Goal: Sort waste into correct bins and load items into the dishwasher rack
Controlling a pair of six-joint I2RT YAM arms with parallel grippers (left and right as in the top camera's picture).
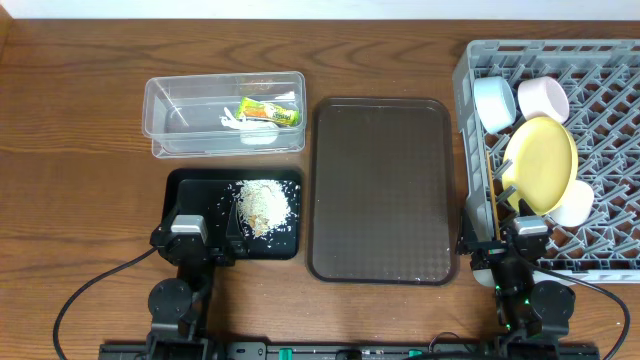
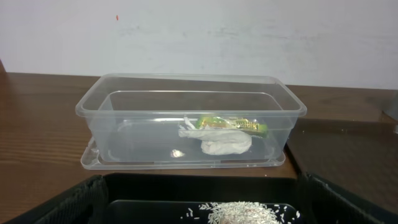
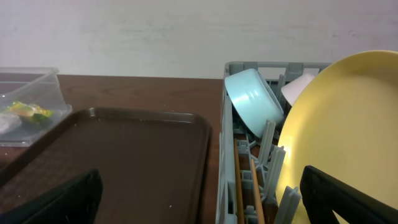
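The clear tub (image 1: 170,110) holds the snack wrapper (image 1: 270,113) and white scraps (image 1: 235,122); the left wrist view shows the tub (image 2: 186,106), wrapper (image 2: 233,123) and scrap (image 2: 224,143). The black tray (image 1: 195,195) carries the rice heap (image 1: 263,205). The grey rack (image 1: 560,48) holds the blue bowl (image 1: 493,103), pale pink cup (image 1: 543,98), yellow plate (image 1: 540,165), white bowl (image 1: 573,203) and chopsticks (image 1: 491,190). My left gripper (image 1: 190,240) is open and empty at the black tray's near edge. My right gripper (image 1: 522,245) is open and empty by the rack's near left corner.
The dark brown serving tray (image 1: 380,190) lies between the black tray and the rack, with a few small specks on it. In the right wrist view the tray (image 3: 124,155) sits left of the rack wall (image 3: 273,65). The table's front edge is just behind both arms.
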